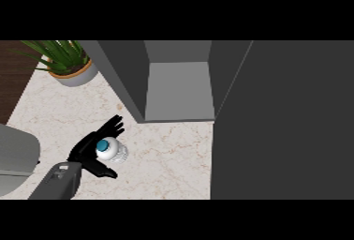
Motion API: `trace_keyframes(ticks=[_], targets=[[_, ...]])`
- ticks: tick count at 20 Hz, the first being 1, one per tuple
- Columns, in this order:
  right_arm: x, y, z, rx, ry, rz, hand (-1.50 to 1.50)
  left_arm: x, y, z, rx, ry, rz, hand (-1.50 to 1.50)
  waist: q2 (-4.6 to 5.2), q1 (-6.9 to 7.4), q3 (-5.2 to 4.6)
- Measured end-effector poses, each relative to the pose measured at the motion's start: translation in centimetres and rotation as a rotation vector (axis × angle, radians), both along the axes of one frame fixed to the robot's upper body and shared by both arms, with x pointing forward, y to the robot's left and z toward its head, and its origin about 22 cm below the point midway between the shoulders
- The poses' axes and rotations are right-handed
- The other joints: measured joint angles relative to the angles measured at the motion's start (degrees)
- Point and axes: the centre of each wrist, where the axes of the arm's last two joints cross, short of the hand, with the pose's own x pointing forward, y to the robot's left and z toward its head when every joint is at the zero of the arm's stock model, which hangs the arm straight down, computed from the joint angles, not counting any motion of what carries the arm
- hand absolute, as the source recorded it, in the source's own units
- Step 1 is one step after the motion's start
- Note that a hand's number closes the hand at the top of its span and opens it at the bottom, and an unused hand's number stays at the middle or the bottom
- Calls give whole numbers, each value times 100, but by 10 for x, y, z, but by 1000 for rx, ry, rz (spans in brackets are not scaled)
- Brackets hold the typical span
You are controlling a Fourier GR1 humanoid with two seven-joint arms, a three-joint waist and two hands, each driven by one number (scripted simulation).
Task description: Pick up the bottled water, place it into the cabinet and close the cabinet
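Observation:
The bottled water (114, 153) stands upright on the marble counter (166, 154), seen from above as a white body with a blue cap (104, 146). My left hand (86, 149) is against its left side: straight fingers (113, 125) point past it toward the cabinet and the thumb (104, 172) sticks out below it. The fingers are not curled round the bottle. The grey cabinet (178, 89) is open just beyond, its light shelf showing between dark walls. Its door (283, 117) stands swung out as a large dark panel at the right. My right hand does not show.
A potted plant (69, 65) sits at the counter's far left corner. A grey rounded object (14, 154) lies at the left edge beside my forearm (55, 185). The cabinet's left wall (121, 75) rises close ahead of the fingers.

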Motion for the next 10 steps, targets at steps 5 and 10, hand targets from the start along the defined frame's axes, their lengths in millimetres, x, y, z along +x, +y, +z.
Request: trace_keyframes(ticks=[5,10], targets=[[2,3,-1,1,4,2,-150,4,-4,0,-46,34,-13,-150,-8,10,14],[7,5,-7,7,6,7,-150,5,-11,-2,-81,72,-37,-150,-6,0,25]])
